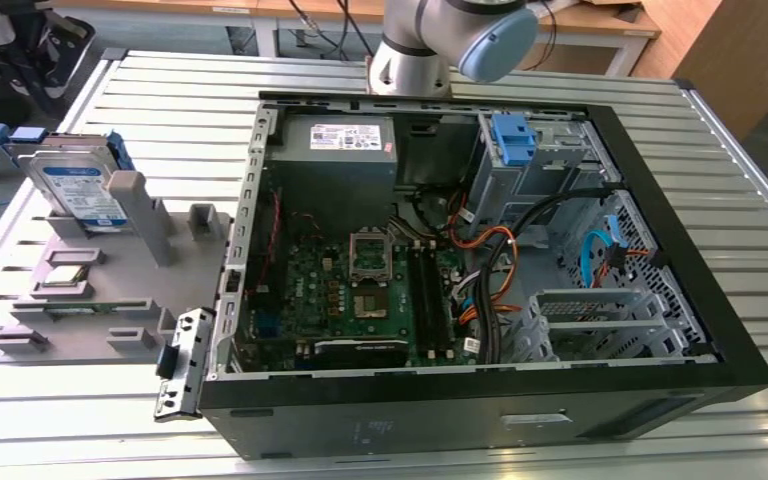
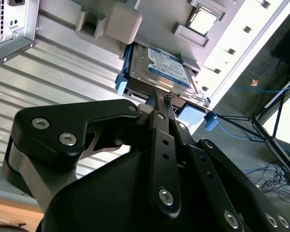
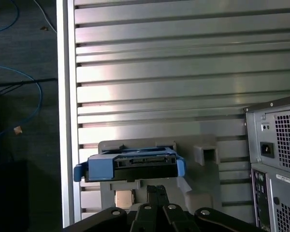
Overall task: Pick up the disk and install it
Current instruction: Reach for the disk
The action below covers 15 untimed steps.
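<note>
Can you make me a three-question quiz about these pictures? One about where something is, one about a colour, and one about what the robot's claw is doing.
1. Where is the disk?
A. Standing in the grey holder beside the computer case
B. Inside the case
C. On the floor

2. What colour are the disk's side rails?
A. Red
B. Blue
C. Green

3. What is the gripper doing?
A. Clamping the disk
B. Holding nothing
C. Holding a cable

Answers:
1 A: the exterior view shows the disk upright in the holder, outside the case.
2 B: both wrist views show blue rails.
3 B: the gripper is shut with nothing in it, and the disk sits in the holder.
</note>
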Available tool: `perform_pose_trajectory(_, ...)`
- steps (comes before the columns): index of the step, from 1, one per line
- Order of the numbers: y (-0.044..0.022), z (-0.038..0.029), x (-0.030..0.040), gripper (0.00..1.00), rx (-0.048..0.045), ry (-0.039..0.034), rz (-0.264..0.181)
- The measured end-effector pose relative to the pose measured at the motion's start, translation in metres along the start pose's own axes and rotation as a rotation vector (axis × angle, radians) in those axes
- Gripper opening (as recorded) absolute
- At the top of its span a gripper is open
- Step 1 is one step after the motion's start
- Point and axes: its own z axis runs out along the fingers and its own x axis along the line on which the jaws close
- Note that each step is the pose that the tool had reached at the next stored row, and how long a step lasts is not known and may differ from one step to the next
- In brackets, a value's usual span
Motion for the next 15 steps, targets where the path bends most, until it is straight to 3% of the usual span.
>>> perform_pose_trajectory(15, 0.0006, 0.0095, 0.0075, 0.11, -0.0013, 0.0002, 0.000)
